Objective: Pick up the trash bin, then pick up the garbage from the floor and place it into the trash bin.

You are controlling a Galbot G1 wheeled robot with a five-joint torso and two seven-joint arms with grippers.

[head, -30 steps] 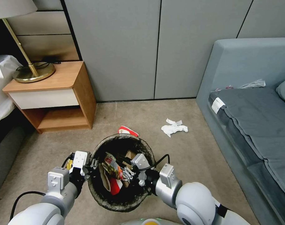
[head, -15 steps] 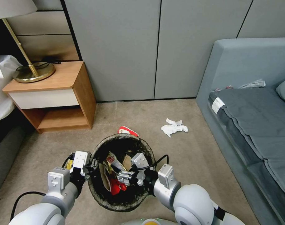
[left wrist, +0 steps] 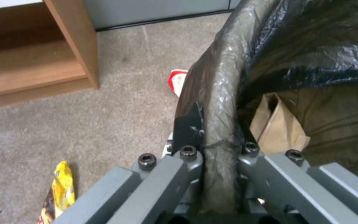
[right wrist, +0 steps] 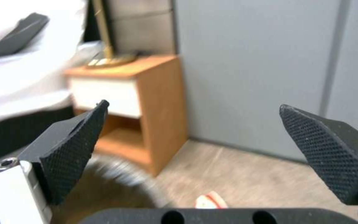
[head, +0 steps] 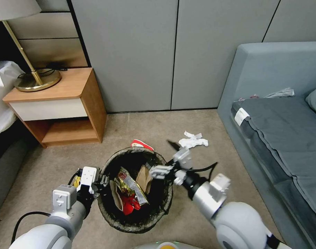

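Note:
The trash bin (head: 111,166), its dark bag folded over the rim, hangs low in front of me. My left gripper (head: 101,181) is shut on its left rim; the left wrist view shows both fingers (left wrist: 187,124) clamping the bagged rim (left wrist: 218,102). Inside lie a gold-and-red snack wrapper (head: 131,186) and a brown paper bag (head: 144,177), also (left wrist: 279,127). My right gripper (head: 163,157) hovers open and empty over the bin's right rim, its pads (right wrist: 71,152) wide apart. On the floor lie a white tissue (head: 193,141), a red-and-white carton (head: 142,144) and a yellow wrapper (left wrist: 59,194).
A wooden nightstand (head: 61,103) carrying a brass lamp (head: 36,81) stands at the left, next to a white bed. A grey sofa (head: 279,121) runs along the right. Grey wall panels close the back. Open carpet lies between bin and sofa.
My right gripper has let go of the snack wrapper, which now lies in the bin, and has risen out toward the bin's right rim, open. The left arm and bin stay still.

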